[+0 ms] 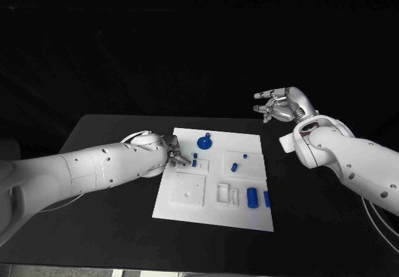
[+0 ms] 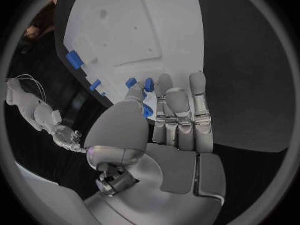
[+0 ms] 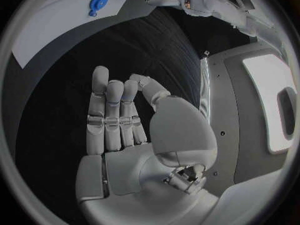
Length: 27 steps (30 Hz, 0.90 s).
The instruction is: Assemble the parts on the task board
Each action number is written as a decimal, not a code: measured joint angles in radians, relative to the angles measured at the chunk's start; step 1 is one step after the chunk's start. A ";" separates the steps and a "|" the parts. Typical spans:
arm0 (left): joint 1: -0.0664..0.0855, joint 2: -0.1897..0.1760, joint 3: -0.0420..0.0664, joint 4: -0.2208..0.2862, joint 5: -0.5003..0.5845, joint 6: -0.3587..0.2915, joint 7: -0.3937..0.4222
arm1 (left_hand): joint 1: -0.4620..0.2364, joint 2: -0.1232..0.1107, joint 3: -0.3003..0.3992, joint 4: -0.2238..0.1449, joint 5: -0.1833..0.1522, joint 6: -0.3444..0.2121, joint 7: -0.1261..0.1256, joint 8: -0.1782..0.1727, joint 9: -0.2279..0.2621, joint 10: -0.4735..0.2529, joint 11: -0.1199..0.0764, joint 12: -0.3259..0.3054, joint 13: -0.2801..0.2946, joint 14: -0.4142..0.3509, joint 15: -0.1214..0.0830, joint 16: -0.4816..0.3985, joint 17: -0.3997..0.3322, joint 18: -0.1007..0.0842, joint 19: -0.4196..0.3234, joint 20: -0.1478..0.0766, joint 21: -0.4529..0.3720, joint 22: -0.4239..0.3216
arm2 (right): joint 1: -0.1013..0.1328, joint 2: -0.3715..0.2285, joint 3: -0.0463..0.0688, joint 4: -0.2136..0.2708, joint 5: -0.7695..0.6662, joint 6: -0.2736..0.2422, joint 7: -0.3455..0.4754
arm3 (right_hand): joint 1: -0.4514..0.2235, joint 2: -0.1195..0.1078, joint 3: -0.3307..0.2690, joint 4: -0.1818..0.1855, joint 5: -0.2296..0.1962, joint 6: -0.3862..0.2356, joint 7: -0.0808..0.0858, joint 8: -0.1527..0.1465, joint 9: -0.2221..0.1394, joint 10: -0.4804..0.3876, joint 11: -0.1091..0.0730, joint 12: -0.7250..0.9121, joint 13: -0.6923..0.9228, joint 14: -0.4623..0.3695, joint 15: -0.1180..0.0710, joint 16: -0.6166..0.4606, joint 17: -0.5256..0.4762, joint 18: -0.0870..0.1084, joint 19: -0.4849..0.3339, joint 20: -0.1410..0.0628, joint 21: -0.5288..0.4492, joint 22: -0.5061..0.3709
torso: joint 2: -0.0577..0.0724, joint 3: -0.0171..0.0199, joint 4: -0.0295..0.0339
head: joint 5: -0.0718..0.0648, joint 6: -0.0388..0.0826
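Nearest the robot, the white task board [image 1: 187, 212] lies in the middle of the black table [image 1: 100, 231]. Two blue cylindrical parts [image 1: 252, 197] lie side by side on the near right part of the board, next to some white recesses. A little farther in, two smaller blue parts [image 1: 234, 168] sit near the board's right side, apart from each other.

On the left edge of the board, at about its middle, the left hand [image 1: 175, 154] reaches over from the white left arm [image 1: 91, 170]. Its fingertips come down at a small blue part [image 1: 194, 163] standing on the board. In the left wrist view the fingers [image 2: 181, 110] are extended close together with the thumb drawn toward them, and blue pieces show just beyond the fingertips; whether the hand has hold of one cannot be told.

Farther back, a round blue part with a knob [image 1: 204, 142] stands near the board's far edge.

Farthest off, the right hand [image 1: 281, 105] is raised above the table's far right corner, well apart from the board. Its fingers [image 3: 112, 110] stand loosely together, thumb curved toward them, with nothing in them.
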 measured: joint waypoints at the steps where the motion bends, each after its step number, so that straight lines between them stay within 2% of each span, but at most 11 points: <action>1: 0.000 0.000 0.000 0.000 0.000 -0.001 0.000 | 0.001 -0.008 0.006 0.006 0.000 0.000 0.000 0.000 0.001 0.000 0.000 0.000 0.000 -0.002 0.002 -0.002 -0.001 0.000 0.000 0.000 0.000 0.000 | 0.000 0.000 0.000 0.000 0.000 0.000 0.000 | 0.000 0.000 0.000 0.000 0.000 0.000 0.000 0.000 0.000 0.000 0.000 0.000 0.000 0.000 0.000 0.000 0.000 0.000 0.000 0.000 0.000 -0.001 | 0.000 0.0000 0.0000 | 0.000 0.000; 3: 0.000 -0.001 0.000 0.000 -0.001 -0.004 -0.001 | 0.000 -0.012 0.013 0.017 -0.004 0.000 0.000 0.000 0.001 -0.002 0.002 0.000 0.000 -0.003 0.003 -0.001 -0.002 0.000 0.000 0.000 0.000 0.000 | 0.000 0.000 0.000 0.000 0.000 0.000 0.000 | 0.000 0.000 -0.003 -0.003 0.000 0.000 0.000 0.000 0.000 0.000 0.000 0.000 0.000 0.000 0.000 0.000 0.000 0.000 0.000 0.000 0.000 -0.002 | 0.000 0.0000 -0.0001 | 0.000 0.000; 5: -0.001 -0.002 0.000 0.000 -0.001 -0.007 -0.002 | -0.007 -0.026 0.021 0.037 -0.009 0.000 0.000 0.004 0.001 -0.004 0.004 0.004 0.000 -0.003 0.003 -0.001 -0.003 0.000 0.000 0.000 0.000 0.000 | 0.000 0.000 0.000 -0.001 0.001 0.000 0.000 | 0.000 0.000 -0.003 -0.003 0.000 0.000 0.000 0.000 0.000 0.000 0.000 0.000 0.000 0.000 0.000 0.000 0.000 0.000 0.000 0.000 0.000 -0.002 | 0.000 0.0001 -0.0001 | 0.000 0.000; 10: -0.001 -0.006 0.000 0.001 -0.001 -0.015 -0.003 | -0.013 -0.033 0.031 0.064 -0.012 0.000 0.000 0.004 0.002 -0.004 0.004 0.004 0.000 -0.003 0.003 -0.001 -0.003 0.000 0.000 0.000 0.000 0.001 | -0.001 0.000 0.000 -0.001 0.001 0.001 0.000 | 0.000 0.000 -0.003 -0.003 0.000 0.000 0.000 0.000 0.000 0.000 0.000 0.000 0.000 0.000 0.000 0.000 0.000 0.000 0.000 0.000 0.000 -0.002 | 0.000 0.0004 0.0000 | 0.000 0.000; 14: -0.002 -0.014 0.000 0.007 0.000 -0.022 -0.003 | -0.019 -0.053 0.040 0.101 -0.032 -0.002 0.002 0.008 0.000 -0.004 0.004 0.004 0.000 -0.003 0.003 -0.001 -0.003 0.000 0.000 0.000 0.000 0.001 | -0.001 0.001 0.000 -0.002 0.001 0.001 0.000 | 0.000 0.000 -0.003 -0.003 0.005 0.000 0.000 0.000 0.000 0.000 0.000 0.000 0.000 0.000 0.000 0.000 0.000 0.000 0.000 0.000 -0.006 -0.002 | 0.000 0.0005 -0.0001 | 0.000 0.001; 17: -0.003 -0.022 0.005 0.013 0.008 -0.028 -0.003 | -0.037 -0.085 0.054 0.147 -0.127 -0.002 0.002 0.008 0.000 -0.004 0.004 0.004 0.000 -0.003 0.003 -0.002 -0.005 0.000 0.000 0.000 -0.004 0.001 | -0.003 0.001 0.000 -0.003 0.002 0.001 0.000 | 0.000 0.000 -0.003 -0.003 0.005 0.000 0.000 0.000 0.000 0.000 0.000 0.000 0.000 0.000 0.000 0.000 0.000 0.000 0.000 0.000 -0.006 -0.002 | 0.000 0.0005 -0.0001 | 0.001 0.002; 18: -0.003 -0.024 0.008 0.016 0.012 -0.031 -0.002 | -0.054 -0.104 0.058 0.164 -0.190 -0.002 0.002 0.008 0.000 -0.004 0.004 0.004 0.000 -0.003 0.003 -0.002 -0.005 0.000 0.000 0.000 -0.004 0.001 | -0.003 0.001 0.000 -0.003 0.002 0.001 0.000 | 0.000 0.000 -0.003 -0.003 0.005 0.000 0.000 0.000 0.000 0.000 0.000 0.000 0.000 0.000 0.000 0.000 0.000 0.000 0.000 0.000 -0.006 -0.002 | 0.000 0.0009 0.0000 | 0.001 0.002; 20: -0.003 -0.028 0.019 0.022 0.023 -0.036 0.000 | -0.077 -0.127 0.062 0.171 -0.246 -0.002 0.002 0.008 -0.002 -0.004 0.004 0.004 0.000 -0.003 0.003 -0.001 -0.006 0.000 0.000 0.000 -0.004 0.001 | -0.004 0.001 0.000 -0.004 0.002 0.001 0.000 | 0.000 0.000 -0.003 -0.003 0.005 0.000 0.000 0.000 0.000 0.000 0.000 0.000 0.000 0.000 0.000 0.000 0.000 0.000 0.000 0.000 -0.006 -0.002 | 0.000 0.0011 -0.0001 | 0.001 0.002; 22: -0.003 -0.030 0.028 0.027 0.035 -0.042 0.002 | -0.096 -0.131 0.061 0.172 -0.264 -0.002 0.002 0.008 -0.003 -0.003 0.004 0.004 0.000 -0.003 0.003 -0.001 -0.006 0.000 0.000 0.000 -0.004 0.001 | -0.004 0.002 0.000 -0.004 0.002 0.001 -0.001 | 0.000 0.000 -0.003 -0.003 0.005 0.000 0.000 0.000 0.000 0.000 0.000 0.000 0.000 0.000 0.000 0.000 0.000 0.000 0.000 0.000 -0.006 -0.002 | 0.000 0.0011 -0.0001 | 0.001 0.003; 27: -0.002 -0.037 0.048 0.037 0.084 -0.054 0.015 | -0.096 -0.131 0.062 0.172 -0.267 -0.006 0.005 0.008 -0.004 -0.007 0.007 0.004 0.001 -0.003 0.003 -0.001 -0.007 0.000 0.000 0.000 -0.009 0.000 | -0.005 0.003 0.000 -0.005 0.002 0.002 -0.001 | -0.003 0.003 -0.003 -0.003 0.005 0.000 0.000 0.000 0.000 0.000 0.000 0.000 0.000 0.000 0.000 0.000 0.000 0.000 0.002 0.002 -0.006 -0.003 | 0.000 0.0011 -0.0001 | 0.002 0.004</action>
